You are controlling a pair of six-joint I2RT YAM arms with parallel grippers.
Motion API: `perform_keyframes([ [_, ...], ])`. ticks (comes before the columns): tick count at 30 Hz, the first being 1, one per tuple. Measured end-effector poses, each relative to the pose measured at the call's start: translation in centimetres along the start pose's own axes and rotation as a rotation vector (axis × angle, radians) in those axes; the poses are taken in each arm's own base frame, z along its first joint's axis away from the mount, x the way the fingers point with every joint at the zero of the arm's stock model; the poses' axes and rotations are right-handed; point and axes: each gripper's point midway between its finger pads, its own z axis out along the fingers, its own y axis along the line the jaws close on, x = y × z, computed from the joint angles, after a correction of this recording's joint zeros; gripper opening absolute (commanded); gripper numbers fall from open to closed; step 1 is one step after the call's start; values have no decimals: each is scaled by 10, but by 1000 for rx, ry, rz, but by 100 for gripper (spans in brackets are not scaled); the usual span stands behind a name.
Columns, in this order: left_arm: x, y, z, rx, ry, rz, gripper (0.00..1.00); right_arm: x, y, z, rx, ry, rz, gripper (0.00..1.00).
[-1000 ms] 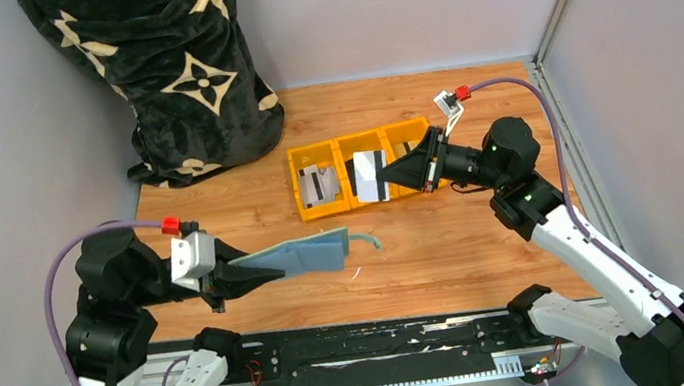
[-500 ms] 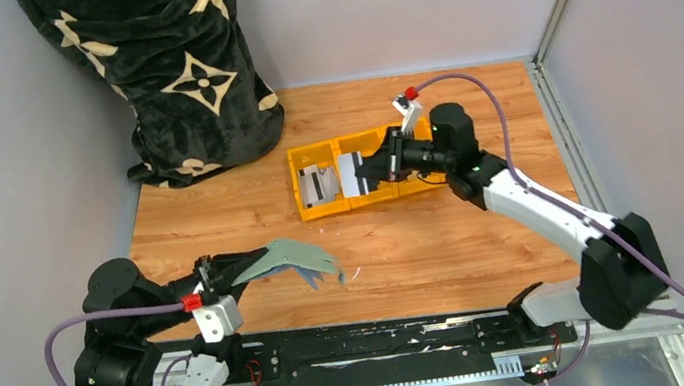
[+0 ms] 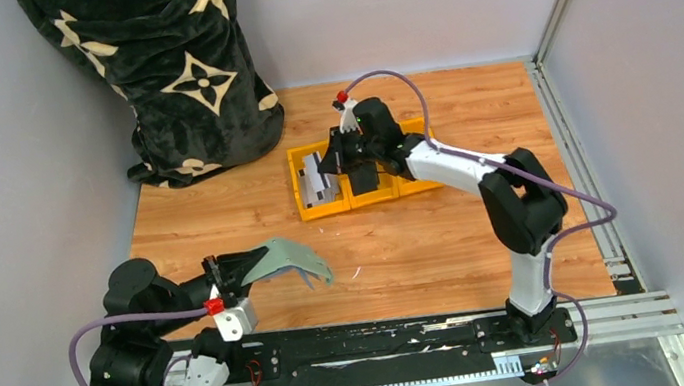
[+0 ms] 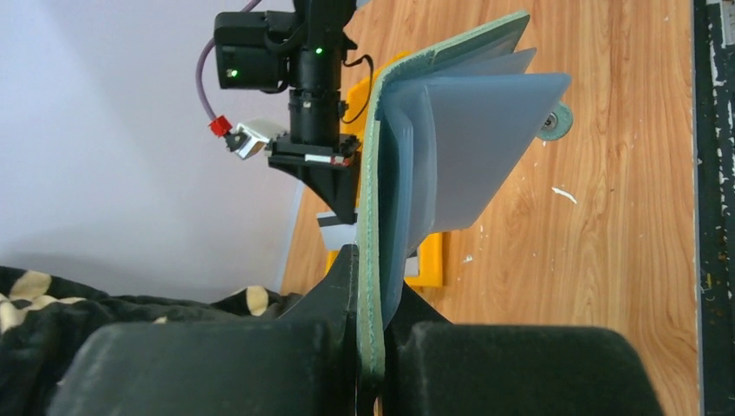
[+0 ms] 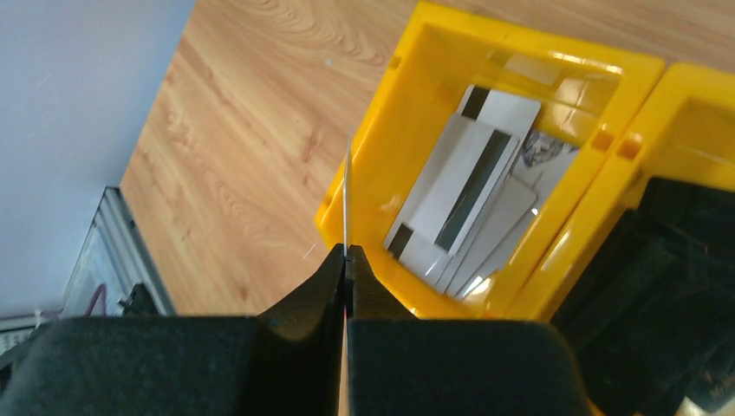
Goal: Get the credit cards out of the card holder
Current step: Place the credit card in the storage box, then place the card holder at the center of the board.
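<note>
The card holder is hanging in the air over the near left part of the bench, not touching the wood. It is gaping open, with its sage-green cover on one side and its clear sleeves fanning out on the other, and its snap tab is sticking out past the far edge. The left tool is clamping the holder by one edge, its fingers pressing together on the green cover.

Well apart from it, towards the back of the bench, several credit cards are lying overlapped in the left compartment of a yellow tray, some showing a dark stripe. The right tool is hovering above that compartment, pinching one more card, which is showing edge-on as a thin pale line between its closed fingers. A black block is sitting in the neighbouring compartment.

A black plush cloth with pale flower shapes is slumping against the wall at the bench's far left corner.
</note>
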Motion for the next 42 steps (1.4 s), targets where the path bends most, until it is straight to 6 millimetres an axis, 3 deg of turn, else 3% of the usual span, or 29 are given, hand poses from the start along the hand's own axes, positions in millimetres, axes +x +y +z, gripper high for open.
perform_keyframes([
  [6, 18, -12, 3, 18, 41, -31, 0, 4, -20, 42, 70, 32, -31, 1],
  [9, 21, -16, 3, 25, 52, -37, 0, 15, -27, 59, 111, 67, -49, 20],
  [13, 21, -19, 1, 23, 50, -22, 0, 30, -34, 58, 165, 111, -56, 51],
  [15, 23, -21, 1, 24, 49, -12, 0, 30, -33, 51, 181, 107, -62, 60],
  [18, 28, -25, 3, 35, 52, -2, 0, 21, -18, 21, 181, 71, -86, 62],
  [20, 32, -28, 5, 45, 55, 4, 0, 1, 5, -8, 155, 3, -111, 59],
  [22, 36, -31, 7, 54, 59, 9, 0, -22, 39, -42, 94, -100, -153, 51],
  [25, 39, -33, 9, 67, 62, 17, 0, -32, 88, -84, -6, -210, -209, 44],
  [27, 42, -34, 11, 80, 63, 19, 0, -20, 122, -99, -88, -234, -243, 38],
  [29, 45, -34, 14, 94, 67, 20, 0, 8, 147, -101, -155, -204, -268, 34],
  [30, 47, -34, 15, 102, 69, 20, 0, 33, 159, -98, -188, -160, -280, 33],
  [35, 59, -38, 22, 141, 85, 14, 0, 121, 187, -83, -250, 19, -326, 30],
  [38, 66, -42, 25, 165, 96, 5, 0, 139, 197, -77, -266, 51, -334, 29],
  [42, 72, -43, 28, 181, 106, 7, 0, 143, 201, -65, -273, 47, -300, 30],
])
